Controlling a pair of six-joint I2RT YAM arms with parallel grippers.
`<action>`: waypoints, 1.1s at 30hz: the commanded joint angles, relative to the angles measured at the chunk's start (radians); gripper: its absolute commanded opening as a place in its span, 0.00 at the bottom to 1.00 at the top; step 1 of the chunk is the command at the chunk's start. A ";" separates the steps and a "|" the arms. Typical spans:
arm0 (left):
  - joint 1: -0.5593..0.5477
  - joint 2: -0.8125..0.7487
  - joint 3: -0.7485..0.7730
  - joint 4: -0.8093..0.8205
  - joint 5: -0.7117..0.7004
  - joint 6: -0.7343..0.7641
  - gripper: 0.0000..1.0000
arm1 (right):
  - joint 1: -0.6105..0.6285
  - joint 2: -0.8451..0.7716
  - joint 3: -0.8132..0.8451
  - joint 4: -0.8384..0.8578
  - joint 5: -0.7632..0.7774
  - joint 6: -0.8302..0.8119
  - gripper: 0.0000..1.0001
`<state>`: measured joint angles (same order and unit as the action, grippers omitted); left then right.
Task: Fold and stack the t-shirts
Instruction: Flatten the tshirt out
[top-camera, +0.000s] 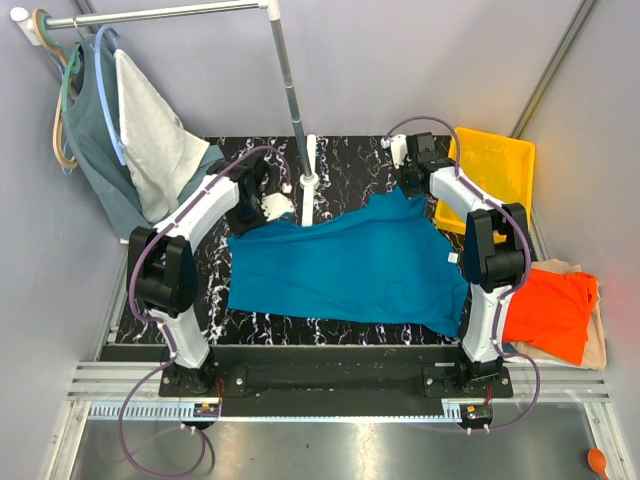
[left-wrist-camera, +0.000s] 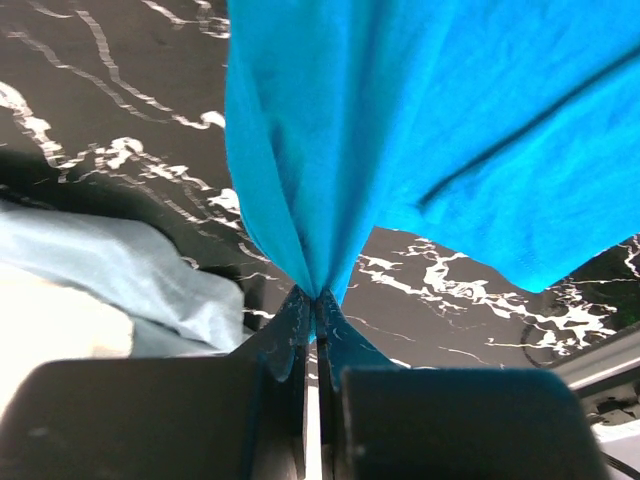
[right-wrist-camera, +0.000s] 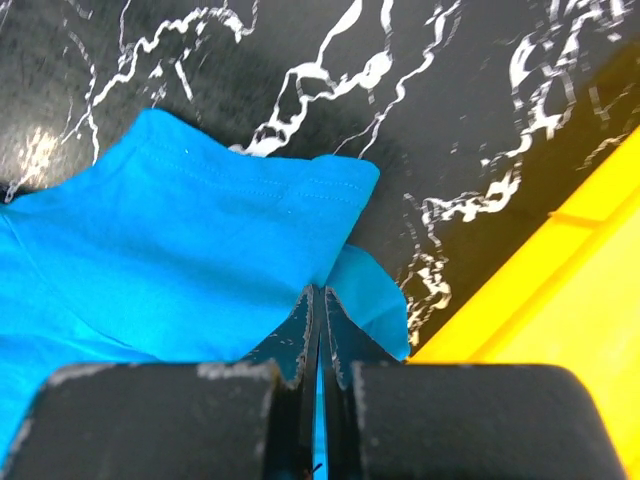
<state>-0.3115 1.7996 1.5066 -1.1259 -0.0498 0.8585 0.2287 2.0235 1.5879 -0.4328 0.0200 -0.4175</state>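
The teal-blue short-sleeved cloth t-shirt lay spread across the middle of the black, white-veined marble table. Its long lower hem ran close to the table's near edge and its other side was drawn up toward the far edge.

I had it by two points on that far side. My left claw was pinched tight on a gathered corner toward the far left, so folds fanned out from my fingertips. My right claw was clamped on the stitched hem toward the far right, just beside the bright yellow plastic bin at the table's far right corner. I judged the double hold was there to keep the cloth stretched between the claws, so it could be drawn flat or carried over into a fold without bunching.

The bright orange t-shirt rested on a cream one off the table's right edge, well apart from the teal shirt — I took that for the stacking place.

A slim metal pole stood at the far edge between my claws. Past the far left corner a grey-green top on a hanger and a white hanging cloth hung from the rail — the top's hem came close to my left arm, a snag risk as I saw it.
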 joint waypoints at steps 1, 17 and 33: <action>0.026 0.006 0.104 0.018 -0.039 0.002 0.00 | -0.005 -0.005 0.057 0.031 0.050 -0.013 0.00; 0.092 0.339 0.411 0.066 -0.113 0.037 0.00 | -0.020 0.173 0.236 0.035 0.058 -0.044 0.00; 0.109 0.569 0.538 0.276 -0.254 0.097 0.00 | -0.022 0.386 0.432 0.052 0.133 -0.106 0.00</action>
<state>-0.2173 2.3524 2.0209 -0.9634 -0.2180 0.9207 0.2138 2.3836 1.9514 -0.4305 0.0902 -0.4881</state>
